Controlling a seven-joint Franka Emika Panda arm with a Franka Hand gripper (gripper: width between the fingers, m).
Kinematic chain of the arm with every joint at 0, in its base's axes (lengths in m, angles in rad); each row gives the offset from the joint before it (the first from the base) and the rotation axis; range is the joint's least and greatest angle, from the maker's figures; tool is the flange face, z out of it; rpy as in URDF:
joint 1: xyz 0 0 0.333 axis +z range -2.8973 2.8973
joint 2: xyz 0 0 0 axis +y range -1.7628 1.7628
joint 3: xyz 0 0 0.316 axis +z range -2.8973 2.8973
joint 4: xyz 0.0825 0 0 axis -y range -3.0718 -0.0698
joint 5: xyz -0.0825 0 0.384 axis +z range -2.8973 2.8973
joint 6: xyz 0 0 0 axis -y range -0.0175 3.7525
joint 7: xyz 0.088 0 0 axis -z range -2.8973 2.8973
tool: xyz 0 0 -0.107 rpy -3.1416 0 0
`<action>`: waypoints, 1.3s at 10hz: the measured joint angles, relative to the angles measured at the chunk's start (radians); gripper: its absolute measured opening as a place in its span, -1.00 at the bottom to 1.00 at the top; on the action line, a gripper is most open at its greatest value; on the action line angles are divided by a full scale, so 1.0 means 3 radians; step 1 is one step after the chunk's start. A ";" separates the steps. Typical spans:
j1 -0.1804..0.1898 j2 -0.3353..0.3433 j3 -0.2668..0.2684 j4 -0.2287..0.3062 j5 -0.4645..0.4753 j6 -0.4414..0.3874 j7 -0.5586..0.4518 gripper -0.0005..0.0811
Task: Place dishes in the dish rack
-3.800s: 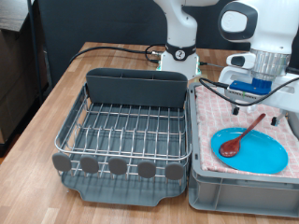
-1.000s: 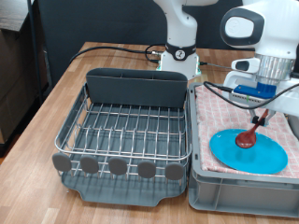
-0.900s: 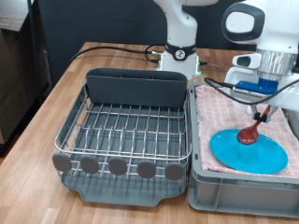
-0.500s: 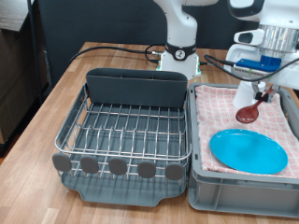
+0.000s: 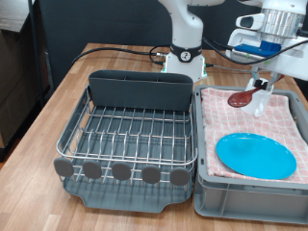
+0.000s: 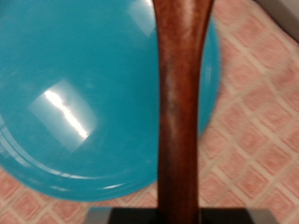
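The pincer (image 5: 264, 81) pinches one wooden spoon (image 5: 243, 96), lifted clear. Below it lies one blue plate (image 5: 256, 155) on one checkered cloth (image 5: 231, 120); one dish rack (image 5: 125, 135) stands beside.

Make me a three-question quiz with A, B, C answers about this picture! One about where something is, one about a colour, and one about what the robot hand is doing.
1. Where is the plate?
A. in the dish rack
B. on the pink checkered cloth
C. on the wooden table

2. What colour is the plate?
A. bright blue
B. white
C. green

3. What is the gripper doing?
A. resting open on the table
B. holding the wooden spoon up in the air
C. pressing on the plate

Answers:
1. B: the plate lies flat on the cloth in the grey bin, right of the rack in the exterior view.
2. A: both views show it bright blue.
3. B: the spoon hangs from the gripper above the cloth, and the wrist view shows its handle over the plate.
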 joint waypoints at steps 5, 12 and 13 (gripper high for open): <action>-0.0014 -0.0507 -0.0141 -0.0449 0.0405 -0.0392 0.0561 -0.76; -0.0062 -0.0966 -0.0245 -0.0809 0.0434 -0.0596 0.1037 -0.76; -0.0062 -0.1069 -0.0262 -0.0858 0.0471 -0.0706 0.1058 -0.76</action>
